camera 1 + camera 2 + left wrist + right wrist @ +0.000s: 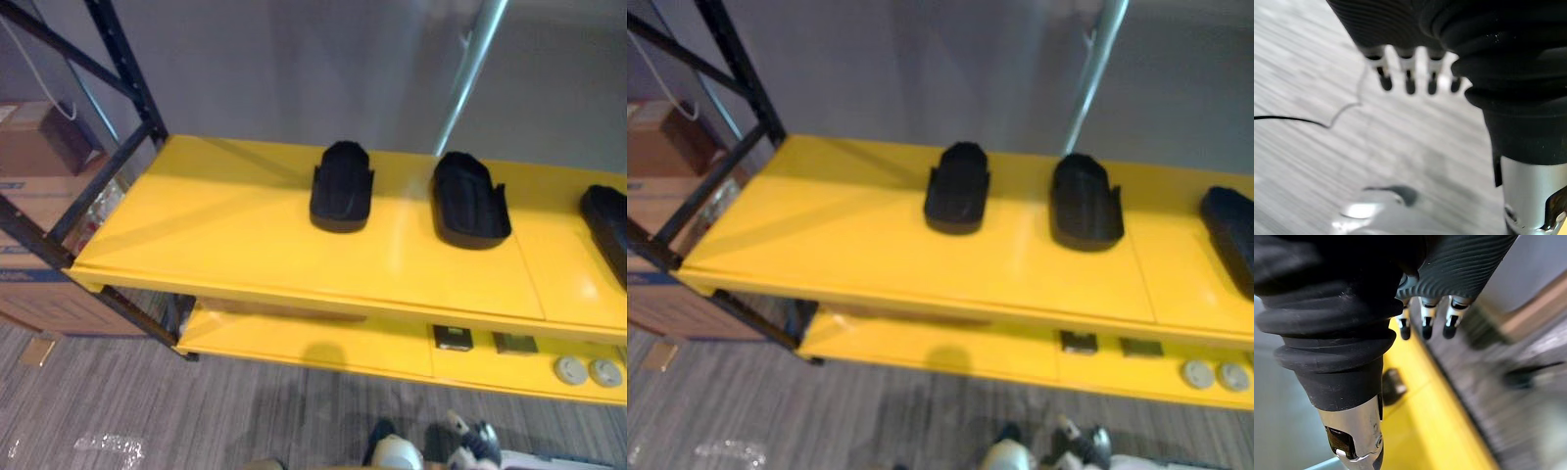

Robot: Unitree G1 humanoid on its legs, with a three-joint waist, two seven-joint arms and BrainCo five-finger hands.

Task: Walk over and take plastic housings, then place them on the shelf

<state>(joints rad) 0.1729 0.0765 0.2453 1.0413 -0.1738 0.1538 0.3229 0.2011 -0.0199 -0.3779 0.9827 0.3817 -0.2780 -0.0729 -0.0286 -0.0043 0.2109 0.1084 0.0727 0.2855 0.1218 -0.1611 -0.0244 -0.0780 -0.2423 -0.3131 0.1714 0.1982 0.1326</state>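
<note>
Grey floor is seen at the bottom of the left eye view; three black housings are noted lying on the yellow shelf, centre to right edge. By its wrist view the left hand is recorded slack-fingered and empty; the right hand likewise. Placing is judged done; a further fetch is called for.

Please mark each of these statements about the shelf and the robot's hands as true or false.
1. Three black housings lie on the upper shelf. True.
2. The housings are stacked on each other. False: they lie apart, side by side.
3. The left hand holds a housing. False: it is open and empty, above the floor.
4. Two round grey discs lie on the lower shelf. True.
5. The cardboard boxes stand right of the shelf. False: they stand at its left.
</note>
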